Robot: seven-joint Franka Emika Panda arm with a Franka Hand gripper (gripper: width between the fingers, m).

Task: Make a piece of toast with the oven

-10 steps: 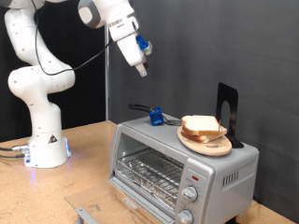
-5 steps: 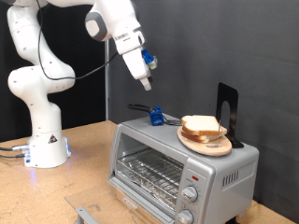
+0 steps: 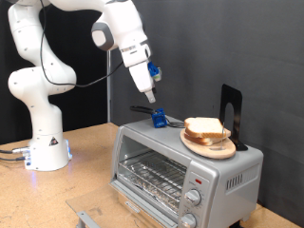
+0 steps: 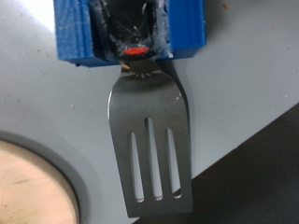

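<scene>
Shiny metal spatula (image 4: 149, 140), brushed-metal oven (image 3: 152, 150)

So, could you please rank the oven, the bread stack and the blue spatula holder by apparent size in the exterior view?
1. Oven, clearly largest.
2. Bread stack, on its wooden plate.
3. Blue spatula holder, smallest.

A dark backdrop behind a pale wooden table

The black curtain (image 3: 209, 47) fills the whole rear of the room, hanging nearly flat with a thin upright seam. In front of the curtain runs the light wooden tabletop (image 3: 90, 171), evenly lit from above, its grain plain and matte
</scene>
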